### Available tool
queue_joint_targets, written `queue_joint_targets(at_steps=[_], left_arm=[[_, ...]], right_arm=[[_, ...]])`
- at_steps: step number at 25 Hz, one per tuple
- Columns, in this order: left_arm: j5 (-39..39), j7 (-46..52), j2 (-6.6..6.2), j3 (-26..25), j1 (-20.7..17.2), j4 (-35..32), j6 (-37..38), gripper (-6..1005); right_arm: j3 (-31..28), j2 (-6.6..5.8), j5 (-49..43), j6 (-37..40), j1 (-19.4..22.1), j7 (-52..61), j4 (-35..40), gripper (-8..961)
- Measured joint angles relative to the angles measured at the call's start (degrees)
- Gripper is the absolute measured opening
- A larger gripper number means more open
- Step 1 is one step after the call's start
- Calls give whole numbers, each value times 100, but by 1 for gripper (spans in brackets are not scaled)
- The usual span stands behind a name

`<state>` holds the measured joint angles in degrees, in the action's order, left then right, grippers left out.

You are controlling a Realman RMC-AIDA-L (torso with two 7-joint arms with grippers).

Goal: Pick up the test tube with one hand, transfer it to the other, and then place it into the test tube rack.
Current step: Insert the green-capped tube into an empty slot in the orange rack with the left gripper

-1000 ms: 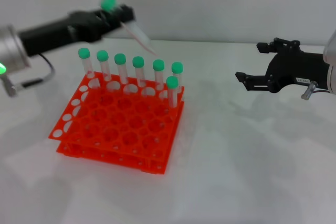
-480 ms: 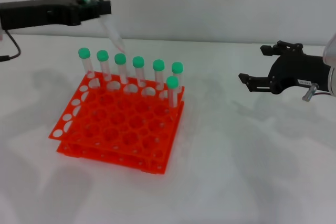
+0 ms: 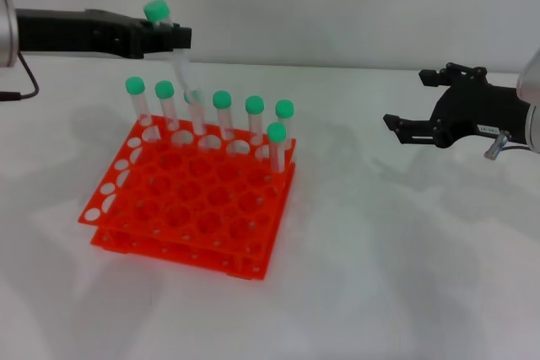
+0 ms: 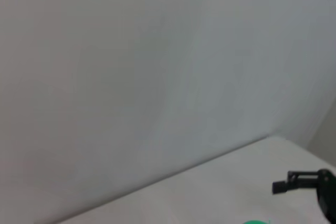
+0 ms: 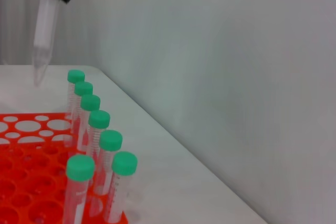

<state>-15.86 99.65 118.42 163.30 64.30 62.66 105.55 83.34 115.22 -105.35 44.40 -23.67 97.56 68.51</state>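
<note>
My left gripper (image 3: 172,37) is shut on the test tube (image 3: 180,65), just below its green cap (image 3: 154,11). The tube hangs almost upright, its pointed tip just above the back row of the orange-red rack (image 3: 192,204). Several identical green-capped tubes (image 3: 222,112) stand in that back row and at the rack's right end. In the right wrist view the held tube (image 5: 44,32) hangs above the rack (image 5: 23,187). My right gripper (image 3: 411,100) is open and empty, well to the right of the rack above the table.
The white table (image 3: 396,250) extends to the right of and in front of the rack. A grey wall (image 3: 337,6) stands close behind. The left arm's thin black cable (image 3: 25,90) loops at the far left.
My left arm has swung the tube from a steep tilt to almost upright and brought it down over the rack's back row. The right gripper has hardly moved.
</note>
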Motion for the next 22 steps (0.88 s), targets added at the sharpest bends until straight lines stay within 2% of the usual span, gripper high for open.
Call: queue_joint_targets(at_steps=[4, 15, 22], left_arm=[[113, -233, 47, 0, -11, -207, -251, 213], [579, -901, 51, -2, -45, -1189, -1111, 213], [615, -1362, 75, -9, -133, -1598, -1482, 212]], right_arm=[[5, 6, 18, -7, -11, 0, -8, 855], [11, 9, 32, -67, -14, 2, -14, 852], [28, 9, 33, -74, -24, 9, -17, 851]])
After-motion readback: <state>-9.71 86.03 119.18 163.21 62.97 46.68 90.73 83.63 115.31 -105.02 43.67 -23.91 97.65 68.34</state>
